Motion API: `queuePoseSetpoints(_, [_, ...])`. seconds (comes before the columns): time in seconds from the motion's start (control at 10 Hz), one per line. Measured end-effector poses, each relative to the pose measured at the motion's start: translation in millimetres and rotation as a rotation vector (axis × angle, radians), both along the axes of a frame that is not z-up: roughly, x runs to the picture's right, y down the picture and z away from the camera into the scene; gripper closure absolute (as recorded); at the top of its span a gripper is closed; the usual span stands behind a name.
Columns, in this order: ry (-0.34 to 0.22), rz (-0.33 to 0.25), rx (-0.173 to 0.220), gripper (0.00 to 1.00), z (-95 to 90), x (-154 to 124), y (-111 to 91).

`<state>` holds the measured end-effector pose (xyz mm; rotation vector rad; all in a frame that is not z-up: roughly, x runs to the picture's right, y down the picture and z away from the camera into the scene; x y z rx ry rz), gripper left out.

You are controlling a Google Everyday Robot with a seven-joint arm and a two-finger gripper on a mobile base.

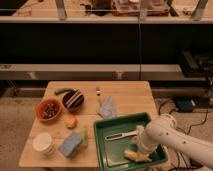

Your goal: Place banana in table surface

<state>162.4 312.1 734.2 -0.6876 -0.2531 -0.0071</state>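
Matt wood table surface (125, 95), glossy grn plastic tray (120, 120) w/ smooth yellow banana (135, 156), smooth white claw (140, 145) just above it.

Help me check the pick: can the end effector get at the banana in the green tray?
Probably yes: the end effector hangs right over the banana in the green tray; the white brush lies apart.

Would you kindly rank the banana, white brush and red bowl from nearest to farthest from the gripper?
The gripper hangs low in the green tray.
1. banana, right below it, tray front.
2. white brush, tray middle.
3. red bowl, table's left.
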Motion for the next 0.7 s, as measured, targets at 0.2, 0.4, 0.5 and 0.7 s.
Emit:
queuePoseSetpoints(0.2, [0.016,-0.009,0.009,0.81,5.5,1.3,-3.6])
queuePoseSetpoints(0.4, [0.032,-0.013,0.011,0.96,7.1,3.0,-7.1])
queuePoseSetpoints(0.5, [0.049,-0.019,0.033,1.0,3.9,4.9,-14.3])
queuePoseSetpoints(0.7, [0.067,-0.029,0.082,1.0,-9.3,4.6,-29.8])
